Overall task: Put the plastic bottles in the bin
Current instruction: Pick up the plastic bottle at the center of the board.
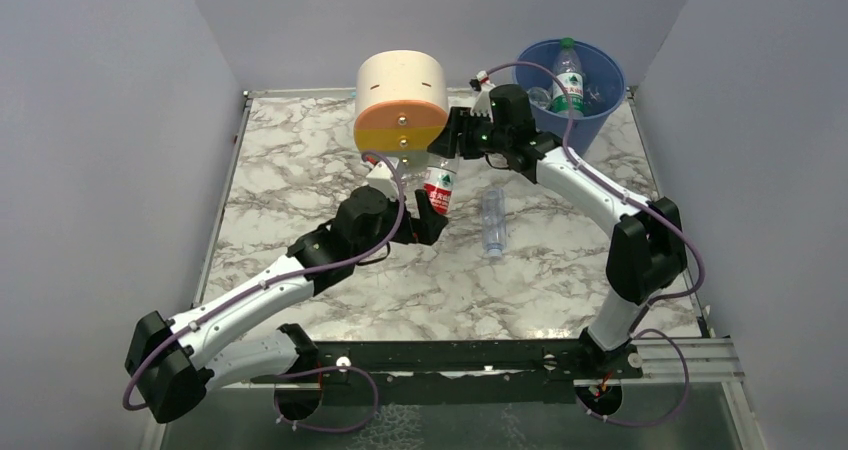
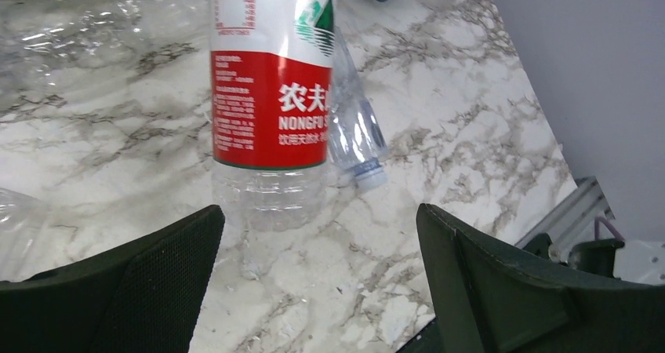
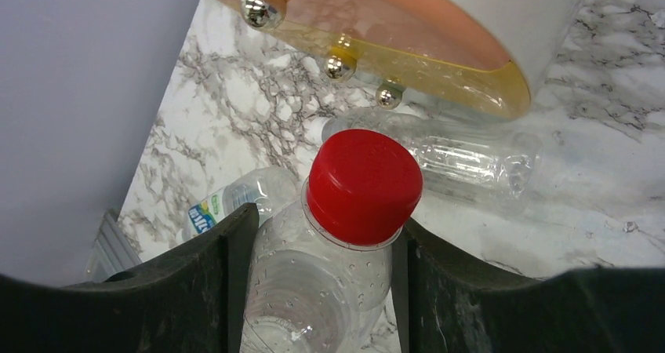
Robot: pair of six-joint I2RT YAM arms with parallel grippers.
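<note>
A clear plastic bottle (image 1: 440,187) with a red cap (image 3: 362,184) and a red-and-white label (image 2: 270,94) hangs well slanted above the table, just in front of the drawer unit. My right gripper (image 3: 321,239) is shut on its neck below the cap. My left gripper (image 2: 317,220) is wide open, level with the bottle's base, touching nothing. A second clear bottle (image 1: 492,220) lies on the marble to the right. The blue bin (image 1: 598,122) stands at the back right corner, with a green-capped bottle (image 1: 568,75) upright in it.
The cream-and-orange round drawer unit (image 1: 402,105) stands at the back centre, close to the held bottle. More clear bottles lie near it: one with a blue label (image 3: 227,204), one unlabelled (image 3: 463,157). Grey walls close in the table on three sides.
</note>
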